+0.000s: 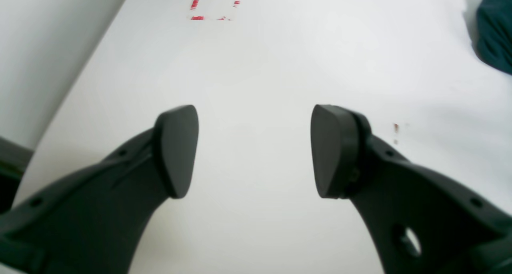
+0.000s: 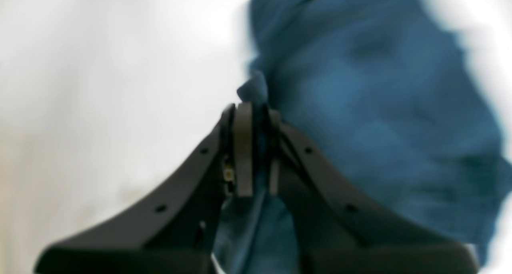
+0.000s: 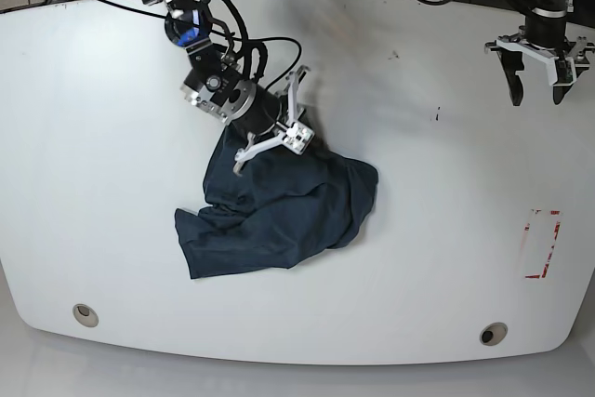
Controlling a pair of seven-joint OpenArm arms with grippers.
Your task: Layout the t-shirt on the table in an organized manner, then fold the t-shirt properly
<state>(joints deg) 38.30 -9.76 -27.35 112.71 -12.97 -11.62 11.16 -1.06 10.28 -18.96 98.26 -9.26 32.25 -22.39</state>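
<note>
Your right wrist cam shows it up close: the right gripper [image 2: 256, 150] is clamped on a fold of the crumpled dark navy cotton t-shirt [image 3: 279, 206], though it's pretty blurry. From the base view that arm reaches low over the glossy white table [image 3: 112, 137], shirt heaped just below its fingers. Your left gripper [image 1: 254, 150] hangs spread wide, holding nothing, with only a cut-off sliver of shirt far off to its side.

T-shirt [image 3: 279, 211]: soft, matt navy-blue cloth, creased and rumpled. Desk [image 3: 418, 230]: smooth white top with a glossy finish; a red-outlined rectangle mark [image 3: 541, 244] looks worn and patchy. Left gripper [image 1: 254, 150]: matt black plastic fingers, smooth flat pads. Right gripper [image 2: 256, 146]: same matt black plastic in the wrist view. Grommet holes [image 3: 85, 314]: grey rims that look like metal.
</note>
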